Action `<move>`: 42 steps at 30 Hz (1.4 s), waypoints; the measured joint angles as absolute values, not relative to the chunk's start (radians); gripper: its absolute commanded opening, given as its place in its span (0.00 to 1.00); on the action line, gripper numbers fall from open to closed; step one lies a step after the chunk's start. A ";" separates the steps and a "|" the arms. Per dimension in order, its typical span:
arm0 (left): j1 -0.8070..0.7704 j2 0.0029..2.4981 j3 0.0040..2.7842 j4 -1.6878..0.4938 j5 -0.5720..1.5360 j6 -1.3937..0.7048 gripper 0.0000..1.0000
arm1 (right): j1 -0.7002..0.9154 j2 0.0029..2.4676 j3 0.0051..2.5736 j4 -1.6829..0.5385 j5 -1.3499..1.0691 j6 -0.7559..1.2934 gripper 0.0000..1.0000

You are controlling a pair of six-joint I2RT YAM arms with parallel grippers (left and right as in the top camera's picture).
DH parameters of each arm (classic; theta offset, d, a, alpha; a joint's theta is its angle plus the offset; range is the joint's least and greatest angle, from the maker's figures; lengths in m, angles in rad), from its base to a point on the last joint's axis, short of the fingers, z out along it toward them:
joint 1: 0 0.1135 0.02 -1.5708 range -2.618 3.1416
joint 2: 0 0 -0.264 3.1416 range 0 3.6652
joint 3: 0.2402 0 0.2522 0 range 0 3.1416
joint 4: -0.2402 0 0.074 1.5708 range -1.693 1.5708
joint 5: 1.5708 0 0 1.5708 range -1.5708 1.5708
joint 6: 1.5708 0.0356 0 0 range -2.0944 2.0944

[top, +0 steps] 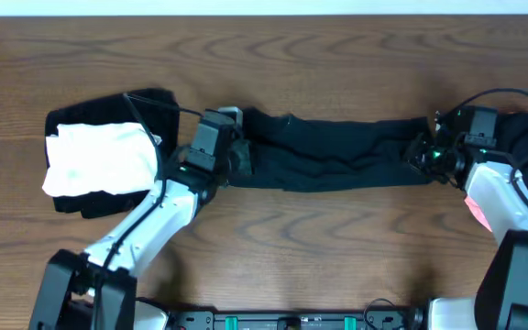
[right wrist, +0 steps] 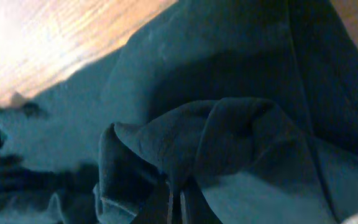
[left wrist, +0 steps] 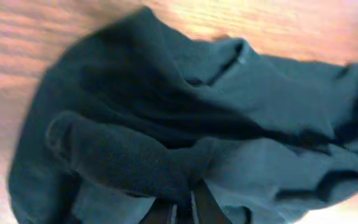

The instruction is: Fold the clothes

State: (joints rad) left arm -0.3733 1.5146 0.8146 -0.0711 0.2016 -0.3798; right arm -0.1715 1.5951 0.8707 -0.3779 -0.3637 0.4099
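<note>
A soft, wrinkled black fabric T-shirt (top: 328, 151) lies banded across the middle of the wood-grain desk (top: 337, 55), long axis left-to-right. The left fingers (left wrist: 202, 208) and right fingers (right wrist: 194, 208) are clamped, seemingly on its 2 bunched ends.

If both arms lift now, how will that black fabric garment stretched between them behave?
Probably floppy: the black fabric garment bunches into soft folds where the left gripper pinches it. Its middle would likely sag between that and the right gripper. Thin cloth, so probably light.
</note>
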 measured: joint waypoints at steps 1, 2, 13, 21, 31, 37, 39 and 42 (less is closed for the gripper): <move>-0.358 1.522 0.815 -0.057 0.202 -0.377 0.06 | -0.171 1.604 0.871 -0.360 -0.364 0.422 0.01; -0.347 1.525 0.815 -0.051 0.202 -0.375 0.06 | -0.171 1.609 0.871 -0.345 -0.366 0.434 0.02; -0.267 1.529 0.815 -0.044 0.202 -0.364 0.07 | -0.171 1.647 0.871 -0.259 -0.299 0.488 0.01; -0.267 1.547 0.815 -0.044 0.203 -0.358 0.10 | -0.171 1.740 0.871 -0.164 -0.273 0.492 0.01; -0.263 1.610 0.815 -0.085 0.195 -0.308 0.65 | -0.171 1.802 0.871 -0.054 -0.235 0.442 0.30; -0.252 1.570 0.815 -0.147 0.195 -0.290 0.65 | -0.176 1.785 0.871 -0.097 -0.322 0.392 0.55; -0.250 1.535 0.815 -0.180 0.195 -0.287 0.64 | -0.183 1.757 0.871 -0.138 -0.357 0.384 0.55; -0.250 1.472 0.815 -0.232 0.195 -0.283 0.64 | -0.206 1.684 0.871 -0.194 -0.382 0.374 0.61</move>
State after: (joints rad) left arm -0.2504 1.4723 0.8150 -0.2321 0.1947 -0.2832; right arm -0.2058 1.6844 0.8707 -0.1940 -0.3824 0.3740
